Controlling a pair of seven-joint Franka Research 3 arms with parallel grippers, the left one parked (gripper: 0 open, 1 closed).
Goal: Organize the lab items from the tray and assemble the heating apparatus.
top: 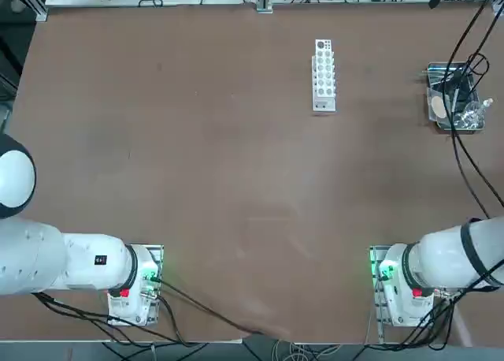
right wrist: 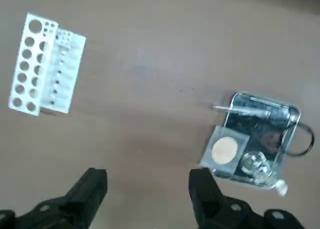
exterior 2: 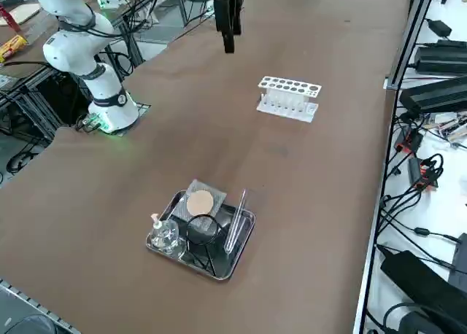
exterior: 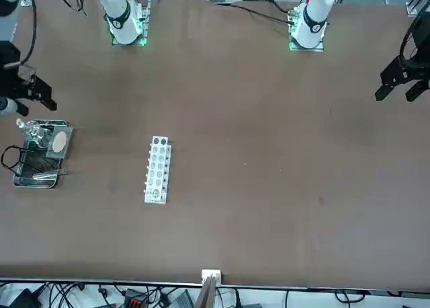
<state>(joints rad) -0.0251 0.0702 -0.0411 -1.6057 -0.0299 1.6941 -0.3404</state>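
The shiny metal tray (exterior 2: 246,225) lies by the table's right edge, also seen as the tray (top: 432,118) from above. In it are a clear glass burner (exterior 2: 164,235), a square mesh with a tan round centre (exterior 2: 199,201), a dark wire stand (exterior 2: 201,232) and slim clear tubes (exterior 2: 235,221). My right gripper (right wrist: 148,189) hangs open high over the table, short of the tray (right wrist: 295,114), with nothing between its fingers. From the wrist I see the mesh (right wrist: 225,149), the burner (right wrist: 255,164) and the tubes (right wrist: 245,109). The front view shows the gripper (exterior: 37,93) near the tray (exterior: 15,180).
A white many-holed rack (top: 324,75) stands at mid-table toward the far side, left of the tray; it is also seen as the rack (exterior 2: 289,97) and the rack (right wrist: 45,64). Black cables (top: 465,69) hang over the tray area. Cables and gear line the table's far edge.
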